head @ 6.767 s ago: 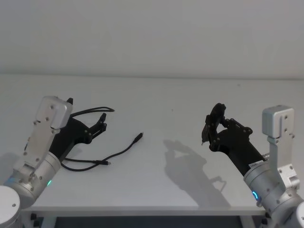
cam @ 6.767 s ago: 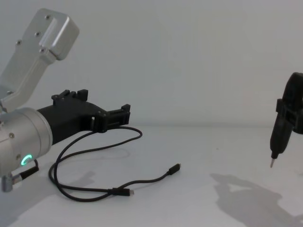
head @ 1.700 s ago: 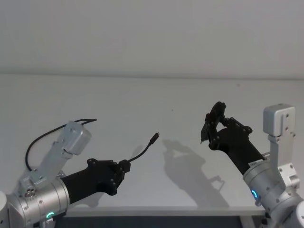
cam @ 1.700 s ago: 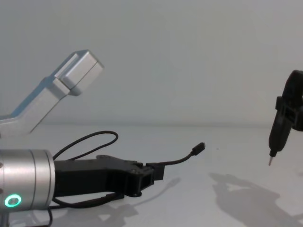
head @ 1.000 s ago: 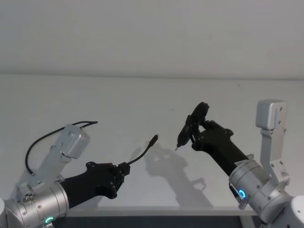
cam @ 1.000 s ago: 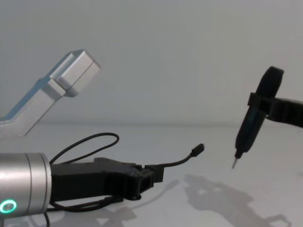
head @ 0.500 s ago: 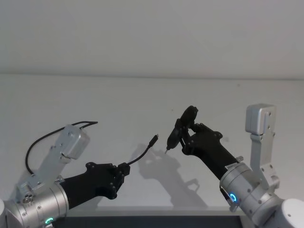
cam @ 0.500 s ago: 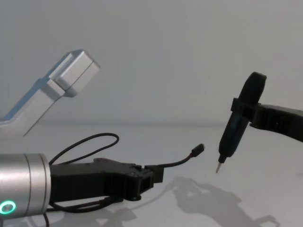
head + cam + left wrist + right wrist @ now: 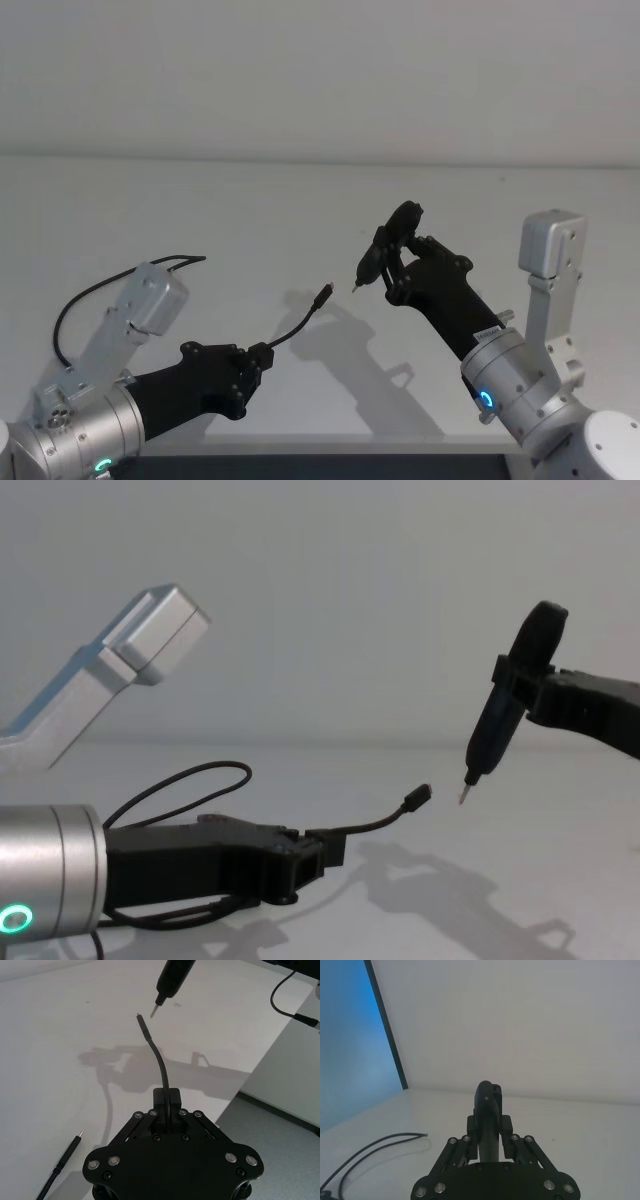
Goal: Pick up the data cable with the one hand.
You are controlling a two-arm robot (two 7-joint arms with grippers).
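My left gripper [image 9: 262, 356] is shut on the data cable [image 9: 300, 325], a thin black cord, and holds it above the white table. A short stretch arcs up from the fingers [image 9: 167, 1097] to a slim plug [image 9: 422, 795] pointing up and to the right. The remaining cable loops back behind my left arm [image 9: 62, 318], and its other plug [image 9: 74, 1142] lies on the table. My right gripper [image 9: 390, 265] is shut on a dark pen-shaped tool [image 9: 498, 720]. The tool's thin tip [image 9: 356, 288] hovers just right of the raised plug without touching it.
The white table [image 9: 300, 200] stretches back to a plain wall. Its front edge [image 9: 250, 1092] runs close below my left gripper, with grey floor beyond. A blue panel [image 9: 350, 1040] stands at one side in the right wrist view.
My right arm swung the pen tool left across the table toward the raised plug, then lifted it slightly. The left gripper, shut on the cable since 1.7 s ago, stayed still.
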